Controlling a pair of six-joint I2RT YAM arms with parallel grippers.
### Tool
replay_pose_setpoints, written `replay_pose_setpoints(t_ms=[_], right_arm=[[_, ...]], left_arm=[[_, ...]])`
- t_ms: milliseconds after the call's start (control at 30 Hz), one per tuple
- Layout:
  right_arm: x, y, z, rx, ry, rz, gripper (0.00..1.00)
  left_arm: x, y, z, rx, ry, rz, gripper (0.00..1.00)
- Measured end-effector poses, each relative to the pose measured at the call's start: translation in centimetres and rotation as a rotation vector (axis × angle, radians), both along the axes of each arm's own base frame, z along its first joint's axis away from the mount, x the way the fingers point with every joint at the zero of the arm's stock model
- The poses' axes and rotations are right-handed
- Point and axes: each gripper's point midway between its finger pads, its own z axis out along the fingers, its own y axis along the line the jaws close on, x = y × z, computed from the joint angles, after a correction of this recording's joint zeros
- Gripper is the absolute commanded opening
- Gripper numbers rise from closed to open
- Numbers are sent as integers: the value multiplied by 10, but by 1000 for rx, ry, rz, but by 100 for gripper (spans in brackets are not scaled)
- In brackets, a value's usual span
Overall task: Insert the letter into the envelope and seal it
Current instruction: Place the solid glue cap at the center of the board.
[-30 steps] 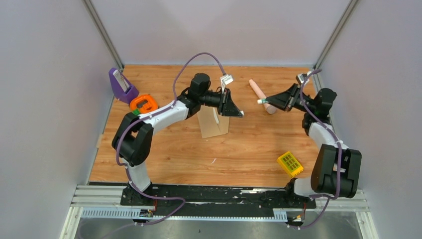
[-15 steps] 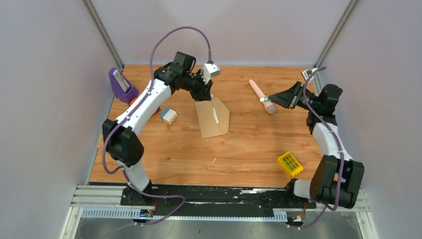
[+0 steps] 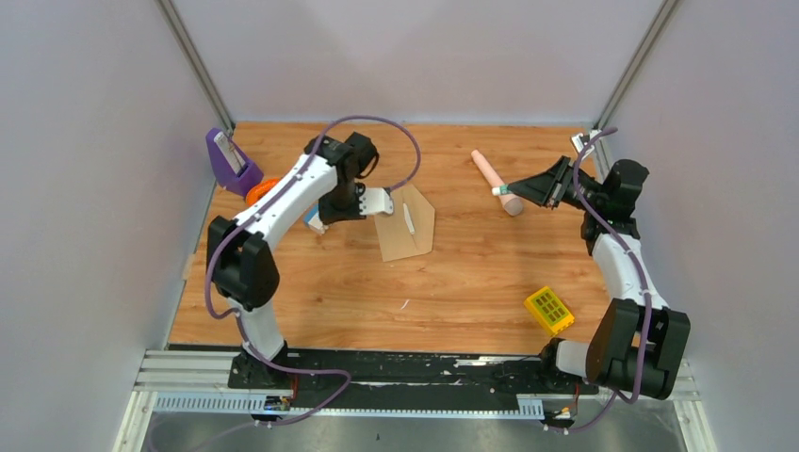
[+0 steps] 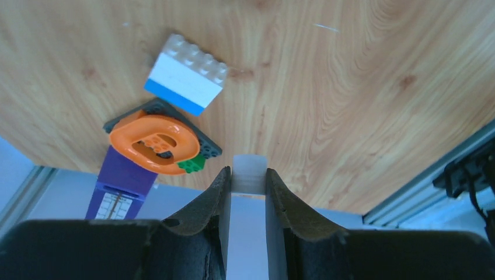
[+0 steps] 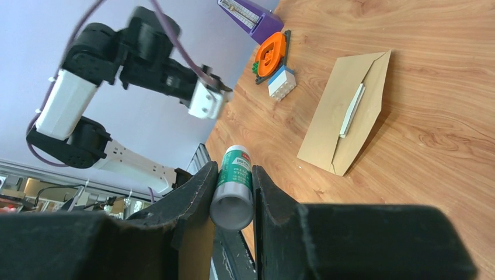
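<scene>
The tan envelope (image 3: 400, 226) lies flat mid-table with its pointed flap open toward the right, also in the right wrist view (image 5: 335, 111). A narrow white strip (image 3: 408, 218) lies along its mouth. I cannot tell whether that strip is the letter's edge, and no sheet shows. My left gripper (image 3: 330, 212) hangs low just left of the envelope. It is shut on a small pale grey cap (image 4: 250, 174). My right gripper (image 3: 509, 188) is up at the right, apart from the envelope. It is shut on a green-and-white glue stick (image 5: 234, 178).
A blue-and-white brick (image 4: 187, 76) and an orange ring toy (image 4: 154, 143) lie under the left gripper. A purple stand (image 3: 231, 160) is at the far left. A pink rod (image 3: 497, 179) lies below the right gripper. A yellow brick (image 3: 548, 311) is front right.
The left arm swung away from above the envelope, back and then down to its left side beside the brick. The right gripper held still.
</scene>
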Motion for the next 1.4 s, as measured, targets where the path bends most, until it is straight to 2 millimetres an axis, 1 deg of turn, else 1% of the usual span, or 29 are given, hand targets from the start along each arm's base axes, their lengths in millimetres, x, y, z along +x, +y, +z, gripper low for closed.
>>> replay_pose_setpoints(t_ms=[100, 200, 300, 400, 533, 667, 800, 933, 1033, 1133, 1300, 1400], right_arm=[[-1, 0, 0, -5, -4, -3, 0], [-2, -1, 2, -8, -10, -7, 0], [-2, -1, 2, -9, -10, -10, 0], [-2, -2, 2, -8, -5, -14, 0], [-2, -2, 2, -8, -4, -14, 0], [-2, -2, 2, -8, -5, -14, 0], [-2, -2, 2, -8, -4, -14, 0], [-2, -2, 2, -8, -4, -14, 0], [-2, -2, 2, -8, -4, -14, 0], [-2, -2, 2, -8, -4, -14, 0], [-2, -2, 2, -8, -4, -14, 0], [-2, -2, 1, -8, -4, -14, 0]], left_arm=[[-9, -3, -26, 112, 82, -66, 1], [-18, -14, -53, 180, 156, -131, 1], [-25, -25, -70, 200, 195, -172, 0], [-31, -31, -84, 207, 214, -194, 0], [-33, -31, -105, 218, 237, -197, 0], [-30, -31, -123, 221, 220, -193, 0], [-20, -33, -134, 217, 164, -192, 0], [-6, -36, -136, 203, 104, -185, 0], [2, -35, -141, 198, 85, -174, 0], [9, -27, -147, 213, 82, -156, 0], [22, -11, -147, 227, 71, -122, 0], [28, -7, -146, 226, 66, -108, 0]])
